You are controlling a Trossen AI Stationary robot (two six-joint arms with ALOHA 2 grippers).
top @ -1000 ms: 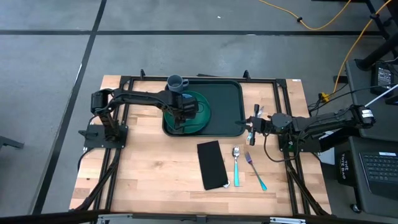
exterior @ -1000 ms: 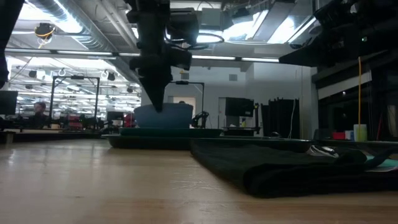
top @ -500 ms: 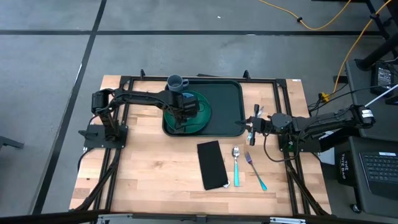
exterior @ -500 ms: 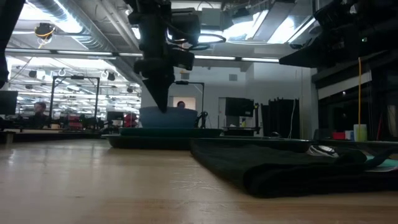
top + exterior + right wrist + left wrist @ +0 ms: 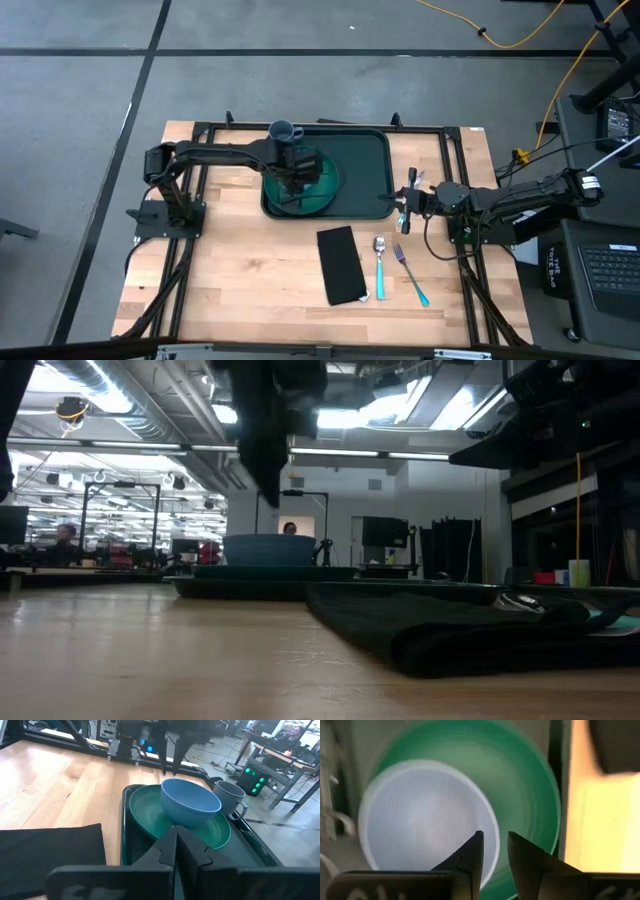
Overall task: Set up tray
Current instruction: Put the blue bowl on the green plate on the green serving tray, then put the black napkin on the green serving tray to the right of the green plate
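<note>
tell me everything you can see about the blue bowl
The blue bowl is a round, plain, pale blue bowl that looks like matte plastic, with a smooth empty inside. It sits upright on the round green plate, which lies in the left part of the dark green tray. A grey-blue mug stands close beside it. The left gripper hangs just above the bowl, touching nothing, its fingers slightly parted.

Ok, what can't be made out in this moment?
- Bowl in high view: hidden under the left gripper.
- Spoon and fork in low view: mostly behind the folded napkin.
- Left wrist view: blurred by motion.
- Mug in low view: not discernible behind the bowl.
</note>
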